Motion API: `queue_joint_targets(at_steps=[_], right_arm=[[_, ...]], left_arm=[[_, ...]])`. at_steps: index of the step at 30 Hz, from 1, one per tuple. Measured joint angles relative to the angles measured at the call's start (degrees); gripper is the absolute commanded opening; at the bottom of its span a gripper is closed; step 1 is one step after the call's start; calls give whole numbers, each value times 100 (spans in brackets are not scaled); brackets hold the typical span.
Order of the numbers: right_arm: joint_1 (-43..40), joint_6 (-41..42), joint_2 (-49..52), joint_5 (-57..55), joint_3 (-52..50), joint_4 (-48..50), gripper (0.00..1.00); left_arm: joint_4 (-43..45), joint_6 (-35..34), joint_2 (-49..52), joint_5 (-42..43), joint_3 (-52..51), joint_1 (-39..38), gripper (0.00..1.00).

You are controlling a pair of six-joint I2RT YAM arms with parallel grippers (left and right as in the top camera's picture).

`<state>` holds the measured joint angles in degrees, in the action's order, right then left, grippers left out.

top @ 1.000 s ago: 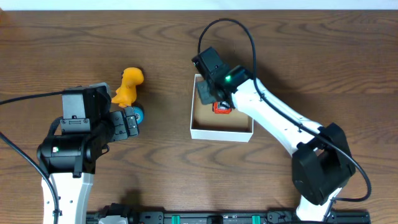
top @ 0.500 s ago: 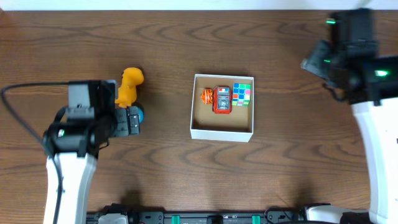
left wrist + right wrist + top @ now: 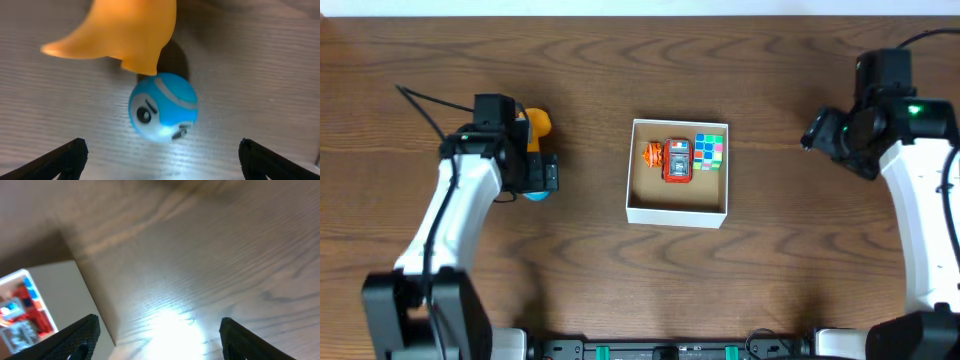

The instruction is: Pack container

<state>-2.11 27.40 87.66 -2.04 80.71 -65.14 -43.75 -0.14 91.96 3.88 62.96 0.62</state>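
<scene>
Right now the square, shallow container (image 3: 676, 213) with thin white walls and a brown cardboard floor is sitting near the middle of the dark wooden table (image 3: 620, 60). Three toys are lying in a row along its far side: a small orange figure (image 3: 653, 154), a red boxy toy (image 3: 677, 160) and a multicoloured puzzle cube (image 3: 710, 151). The near part of the floor is showing bare.

To its right, well apart, the right gripper (image 3: 812, 137) is hanging over bare wood with its fingers spread wide and nothing between them; its wrist camera is catching a corner of the container at the left edge.

Off to the left, the left gripper (image 3: 162, 160) is hovering above a blue ball with a cartoon face (image 3: 162, 107), jaws fully parted and touching nothing. An orange plastic figure (image 3: 125, 35) is lying just beyond the ball, seemingly touching it.
</scene>
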Motion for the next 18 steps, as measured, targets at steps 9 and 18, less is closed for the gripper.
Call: queue_joint_targets(at_steps=[9,18], right_arm=[[0,-210,9,125,-748,431,79],[0,-337,9,127,-820,437,79]], left_arm=[[262,-136,691,-13,0,0,98],[479,-179,994,-131,0,0,99]])
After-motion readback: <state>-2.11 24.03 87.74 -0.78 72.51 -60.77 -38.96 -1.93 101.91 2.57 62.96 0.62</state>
